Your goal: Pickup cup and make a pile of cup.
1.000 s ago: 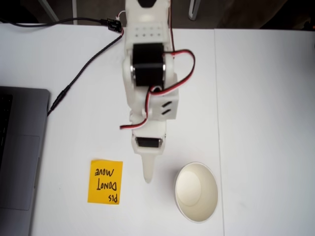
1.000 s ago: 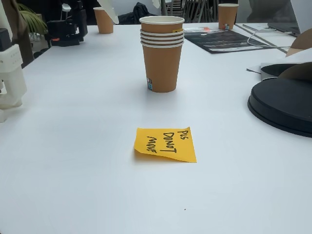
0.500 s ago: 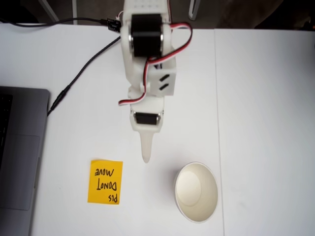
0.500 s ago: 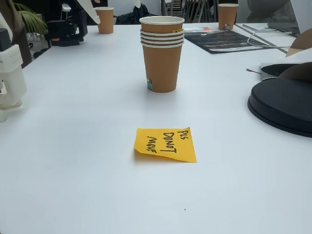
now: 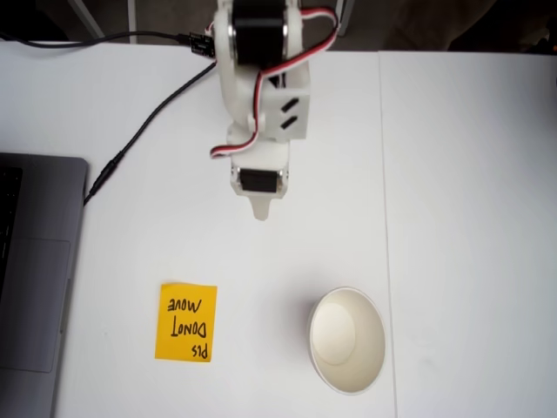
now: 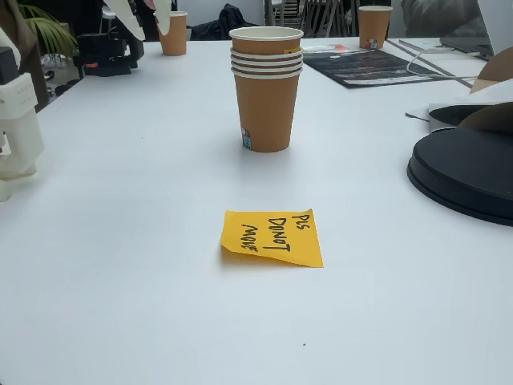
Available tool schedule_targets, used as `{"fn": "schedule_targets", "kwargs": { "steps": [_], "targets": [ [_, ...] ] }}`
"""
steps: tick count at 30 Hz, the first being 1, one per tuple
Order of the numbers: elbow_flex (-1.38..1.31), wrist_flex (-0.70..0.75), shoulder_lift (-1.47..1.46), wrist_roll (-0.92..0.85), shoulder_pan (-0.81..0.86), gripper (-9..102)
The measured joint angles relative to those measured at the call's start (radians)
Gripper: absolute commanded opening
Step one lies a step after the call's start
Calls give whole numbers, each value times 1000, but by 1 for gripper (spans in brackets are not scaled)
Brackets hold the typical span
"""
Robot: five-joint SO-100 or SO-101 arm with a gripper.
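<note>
In a fixed view from above, a paper cup (image 5: 348,340) stands upright at the lower right, cream inside with a pale rim. A fixed view from table level shows it as a pile of several nested brown cups (image 6: 266,88). From above, my gripper (image 5: 259,212) hangs off the white arm well back from the cup and up-left of it, showing one narrow tip. At table level my gripper (image 6: 144,14) sits at the top left edge, its two white fingers (image 6: 124,14) apart with nothing between them.
An orange "PLS DO NOT MOVE" sticky note (image 5: 186,322) (image 6: 272,237) lies flat beside the pile. A grey laptop (image 5: 35,279) and a black cable (image 5: 148,113) are at the left. A black round object (image 6: 465,172) and two far brown cups (image 6: 172,34) (image 6: 373,24) stand on the table.
The arm has drawn back from the cup, its tip moving toward the top of the view from above. At table level the fingers have shifted left. The cup and note have not moved.
</note>
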Motion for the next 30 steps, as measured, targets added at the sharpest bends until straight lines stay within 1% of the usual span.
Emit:
{"fn": "schedule_targets", "kwargs": {
  "steps": [3, 6, 16, 30],
  "targets": [
    [52, 0, 49, 0, 0, -7],
    [109, -11, 101, 0, 0, -7],
    [327, -138, 311, -2, 0, -7],
    [558, -295, 471, -2, 0, -7]
  ]
}}
